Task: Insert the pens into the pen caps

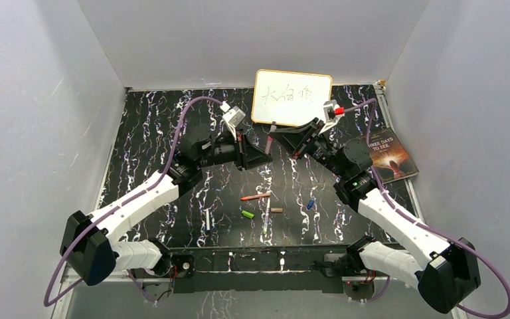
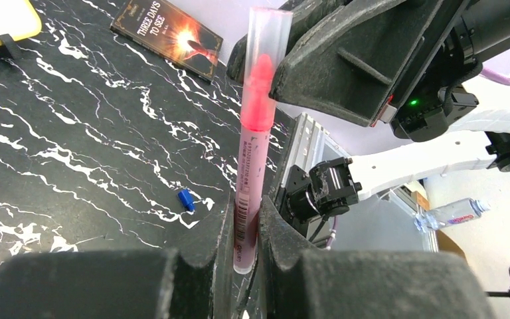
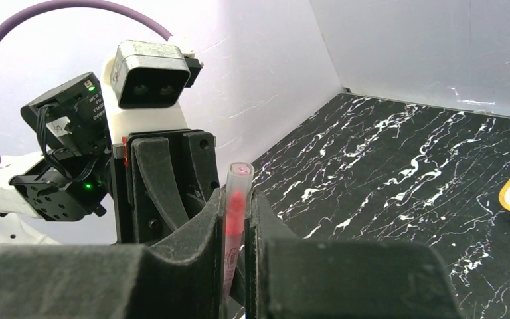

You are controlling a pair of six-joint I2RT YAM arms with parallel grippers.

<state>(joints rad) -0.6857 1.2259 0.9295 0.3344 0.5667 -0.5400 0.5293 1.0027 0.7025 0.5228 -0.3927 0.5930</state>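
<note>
The black, white-veined table (image 1: 146, 133) carries a thin orange-red pen (image 1: 255, 197), with a stubby green cap (image 1: 248, 214), a brownish cap (image 1: 277, 210) and a slim white pen (image 1: 267, 214) just nearside of it, a second white pen (image 1: 207, 220) to its left, a small blue cap (image 1: 311, 205) to its right, a yellow-framed whiteboard (image 1: 292, 98) well beyond it and a dark paperback book (image 1: 390, 156) far to its right.

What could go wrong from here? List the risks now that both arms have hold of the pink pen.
1. The left fingers clamp the pink pen by its barrel while the right fingers pinch its clear cap. An off-axis push may bend the pen or twist it out of grip.
2. Both sets of fingers sit very close, so a small correction could knock them together.
</note>
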